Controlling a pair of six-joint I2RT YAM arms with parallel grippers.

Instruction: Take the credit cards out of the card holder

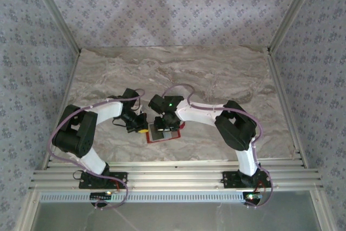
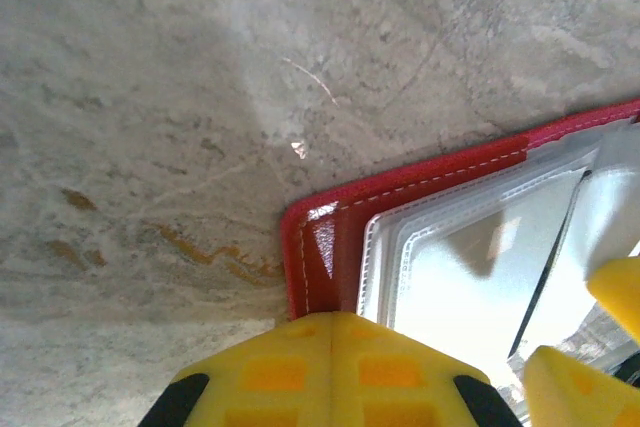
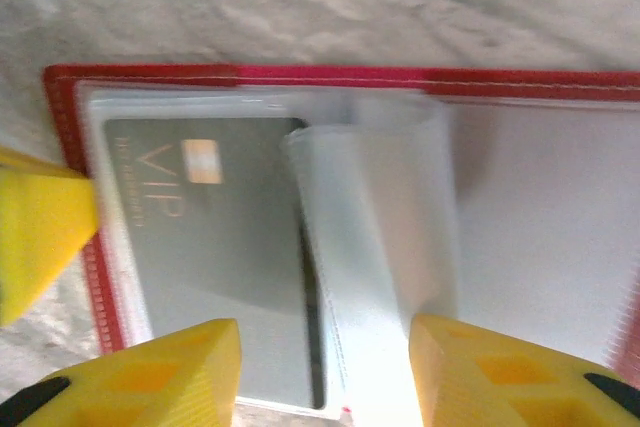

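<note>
The red card holder lies open and flat on the table between the arms, its red rim framing clear pockets. A grey credit card printed "VIP" sits in the left pocket. Beside it a clear plastic flap stands curled up. My right gripper hovers open over the holder, its fingers astride the card's edge and the flap, gripping nothing. My left gripper is shut, and its yellow tip rests on the holder's red corner. That tip sits at the holder's left edge in the right wrist view.
The marbled grey tabletop stretches behind and to both sides of the holder. Patterned walls and metal frame posts close in the work area. An aluminium rail with the arm bases runs along the near edge.
</note>
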